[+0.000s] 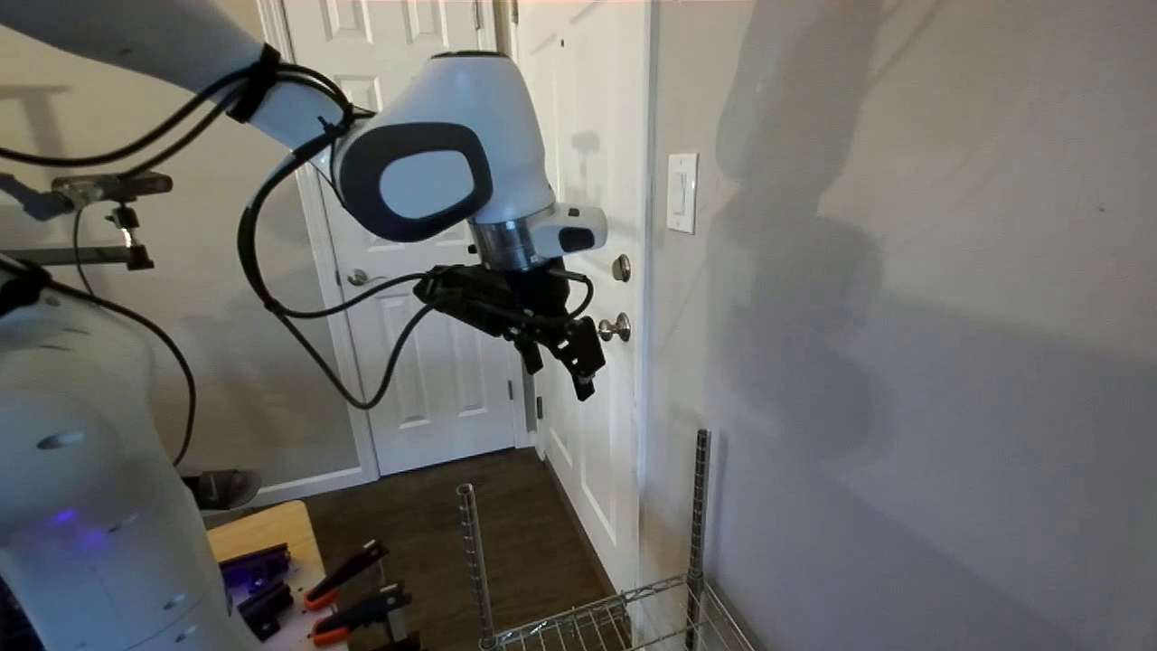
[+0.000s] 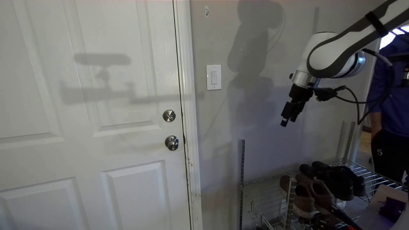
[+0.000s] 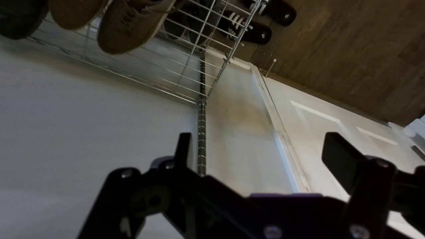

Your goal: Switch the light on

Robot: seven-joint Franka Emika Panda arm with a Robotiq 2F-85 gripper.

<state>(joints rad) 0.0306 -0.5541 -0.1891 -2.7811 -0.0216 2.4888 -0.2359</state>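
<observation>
The light switch (image 1: pixel 682 193) is a white upright plate with a paddle on the grey wall beside the white door. It also shows in an exterior view (image 2: pixel 214 77). Whether the paddle is up or down I cannot tell. My black gripper (image 1: pixel 560 375) points downward, lower than the switch and well apart from it. In an exterior view the gripper (image 2: pixel 288 122) hangs to the right of the switch. In the wrist view the gripper (image 3: pixel 258 146) has its fingers wide apart with nothing between them. The switch is out of the wrist view. No lamp is in view.
A white door with a metal knob (image 2: pixel 172 142) and a deadbolt (image 2: pixel 169 115) is beside the switch. A wire rack (image 1: pixel 597 617) with upright posts (image 1: pixel 700 506) stands below the gripper. Brown shoes (image 2: pixel 303 195) and black shoes lie on it. A person (image 2: pixel 388 111) stands behind the arm.
</observation>
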